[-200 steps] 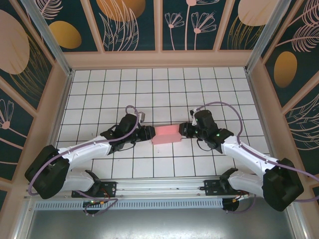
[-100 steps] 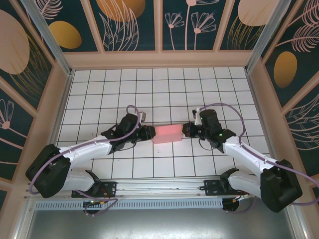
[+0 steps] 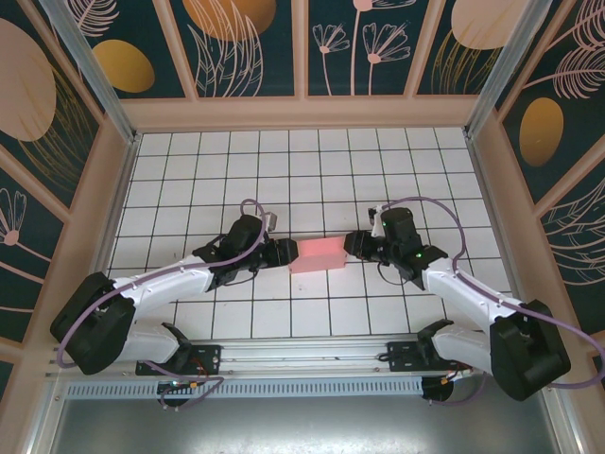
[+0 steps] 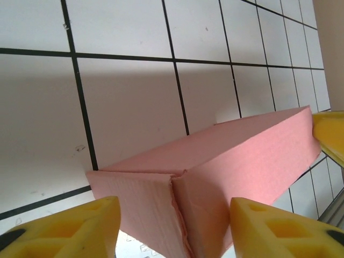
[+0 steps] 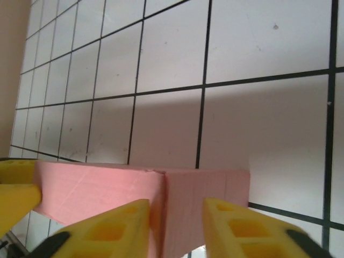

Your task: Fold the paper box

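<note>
Left wrist: paper box (image 4: 247, 156) end-flap seam visible; overhead: plain pink block.

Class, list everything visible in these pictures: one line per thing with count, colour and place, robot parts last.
paper box: one, pink, mid-table between the arms.
table: one, white tiles with black grid lines, beneath everything.
wall panels: several, dark teal with plant patterns, wood-framed, around the table.
cables: two, purple, looping along the arms.
left arm: one, white and black, reaching from the near-left.
right arm: one, white and black, reaching from the near-right.
left fingers: two, yellow, flanking the box's left end.
right fingers: two, yellow, at the box's right end.
</note>
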Controlling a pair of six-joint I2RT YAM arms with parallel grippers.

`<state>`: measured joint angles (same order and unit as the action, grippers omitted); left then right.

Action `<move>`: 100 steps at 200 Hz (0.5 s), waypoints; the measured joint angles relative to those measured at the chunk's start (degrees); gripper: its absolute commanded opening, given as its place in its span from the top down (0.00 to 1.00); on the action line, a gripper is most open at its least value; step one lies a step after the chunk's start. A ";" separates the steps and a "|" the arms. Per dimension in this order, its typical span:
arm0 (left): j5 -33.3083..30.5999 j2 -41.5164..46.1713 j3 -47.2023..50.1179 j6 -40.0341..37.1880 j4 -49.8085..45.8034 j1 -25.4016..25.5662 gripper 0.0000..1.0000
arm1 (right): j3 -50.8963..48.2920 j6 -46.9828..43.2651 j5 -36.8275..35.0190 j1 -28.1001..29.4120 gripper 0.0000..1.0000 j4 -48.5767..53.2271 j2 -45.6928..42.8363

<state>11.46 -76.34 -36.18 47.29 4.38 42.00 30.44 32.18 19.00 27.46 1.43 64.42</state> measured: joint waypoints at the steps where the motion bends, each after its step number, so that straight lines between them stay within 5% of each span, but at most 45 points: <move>1: -0.02 0.00 -0.02 0.07 -0.07 0.00 0.39 | -0.02 0.07 0.02 -0.02 0.76 -0.04 0.00; 43: -0.39 0.72 -2.40 -0.11 -4.22 0.00 0.35 | -0.20 0.15 0.42 -0.17 0.75 -0.90 -0.02; 100: -1.88 3.39 -3.91 -1.05 -6.10 0.00 0.60 | -0.20 0.15 0.48 -0.37 0.75 -1.01 0.04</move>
<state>9.58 -72.95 -40.10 46.24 -1.72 42.00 30.24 32.34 19.49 27.09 0.43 64.47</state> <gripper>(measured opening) 0.451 0.251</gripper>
